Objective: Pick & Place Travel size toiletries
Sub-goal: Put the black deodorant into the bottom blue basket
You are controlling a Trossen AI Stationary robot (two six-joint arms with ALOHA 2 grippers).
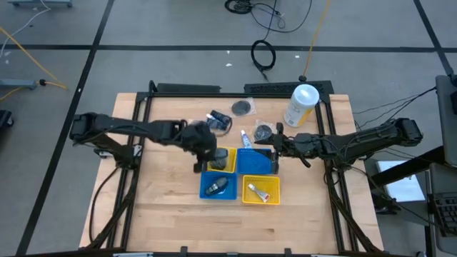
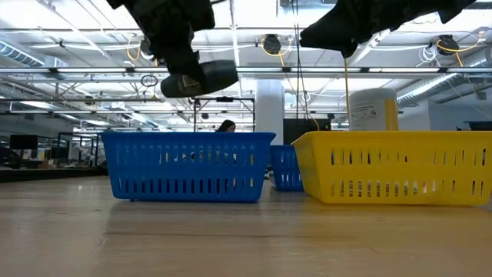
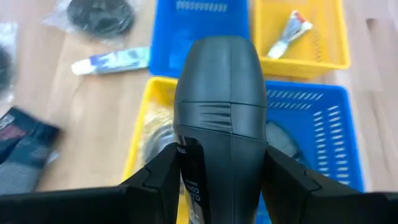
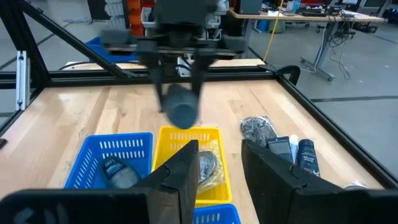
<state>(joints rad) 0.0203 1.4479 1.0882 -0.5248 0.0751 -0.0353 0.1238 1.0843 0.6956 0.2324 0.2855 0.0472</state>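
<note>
My left gripper (image 1: 205,148) is shut on a dark grey bottle (image 3: 221,106) and hovers over the far yellow tray (image 1: 226,158), which holds a clear-wrapped packet (image 4: 208,163). My right gripper (image 4: 221,168) is open and holds nothing; it hangs above the far blue tray (image 1: 254,163). A dark bottle (image 1: 218,187) lies in the near blue tray, and a white tube (image 1: 258,190) lies in the near yellow tray. On the table beyond the trays lie a white tube with blue marks (image 1: 245,138), two round grey packets (image 1: 243,107) (image 1: 264,132) and bagged dark bottles (image 1: 220,120). My left gripper pinches the dark grey bottle's body (image 3: 186,155) between its two fingers (image 3: 158,177), coming from above and pointing down. The bottle's rounded end (image 3: 217,46) sticks out past the fingers. The bottle is lifted clear and lies nearly level above the far yellow tray (image 2: 201,77).
A tall white-and-cream canister (image 1: 302,104) stands near the table's far right corner. The four trays sit in a tight block at the table's middle. Bare wood (image 1: 164,207) shows on the near side and the left. A dark frame (image 1: 143,107) runs along the table's edges.
</note>
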